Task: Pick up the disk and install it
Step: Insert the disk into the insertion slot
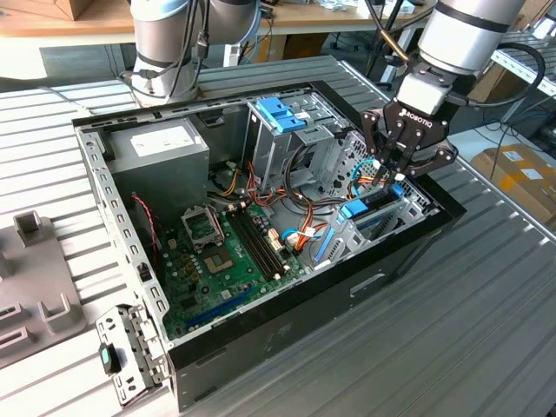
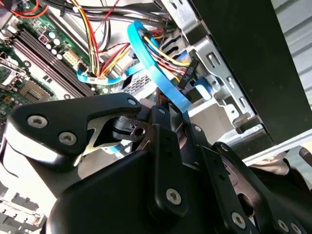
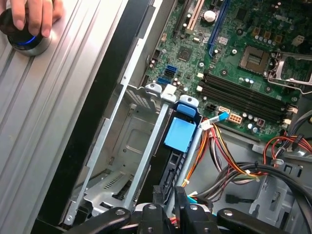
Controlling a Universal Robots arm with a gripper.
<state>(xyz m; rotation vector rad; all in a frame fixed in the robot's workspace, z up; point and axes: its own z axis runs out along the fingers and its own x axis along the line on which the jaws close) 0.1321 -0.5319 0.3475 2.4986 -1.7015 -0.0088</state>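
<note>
Robotics lab / test workshop. Open desktop PC case (image 1: 261, 347) lies on a ribbed aluminium-profile table (image 1: 486, 330), motherboard (image 1: 226, 252) and wiring exposed. Arm base (image 1: 165, 52) is bolted at the table's far edge. Wooden workbench (image 1: 78, 17) behind it, cardboard boxes (image 1: 521, 174) on the floor at the exterior view's right, cables hanging around. Grey fixture block (image 1: 35, 278) sits at the exterior view's left. In the first wrist view a person's hand (image 3: 29, 14) rests on a puck-shaped controller (image 3: 27, 41) on the table.
</note>
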